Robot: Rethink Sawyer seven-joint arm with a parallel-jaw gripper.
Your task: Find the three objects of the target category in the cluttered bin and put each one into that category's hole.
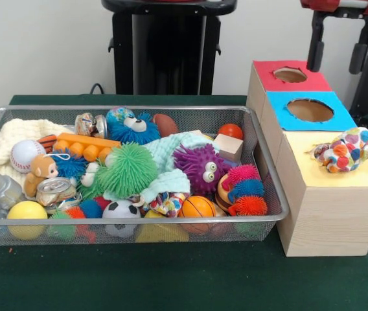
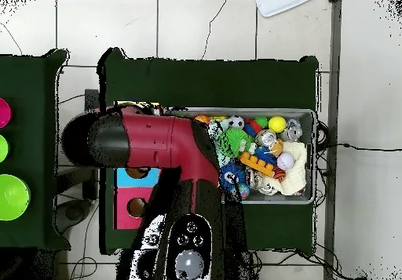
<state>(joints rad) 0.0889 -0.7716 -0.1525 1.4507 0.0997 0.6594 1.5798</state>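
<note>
The wire mesh bin (image 1: 271,165) is full of toys; it also shows in the overhead view (image 2: 312,120). One spotted cloth piece (image 1: 347,150) lies on the yellow top of the largest wooden box (image 1: 330,207), and it covers the hole. A second spotted piece (image 1: 166,203) lies at the bin's front, between a small soccer ball and an orange ball. I see no third piece. My gripper (image 1: 338,65) hangs above the boxes at the top right, its two black fingers (image 1: 315,45) apart and empty. In the overhead view the arm (image 2: 157,143) hides the gripper.
The blue-topped hole (image 1: 310,109) and the red-topped hole (image 1: 290,74) lie behind the yellow top. In the bin are a mint cloth (image 1: 174,148), a cream cloth (image 1: 6,139), a green spiky ball (image 1: 127,170) and a purple spiky toy (image 1: 201,168). The pedestal (image 1: 168,45) stands behind.
</note>
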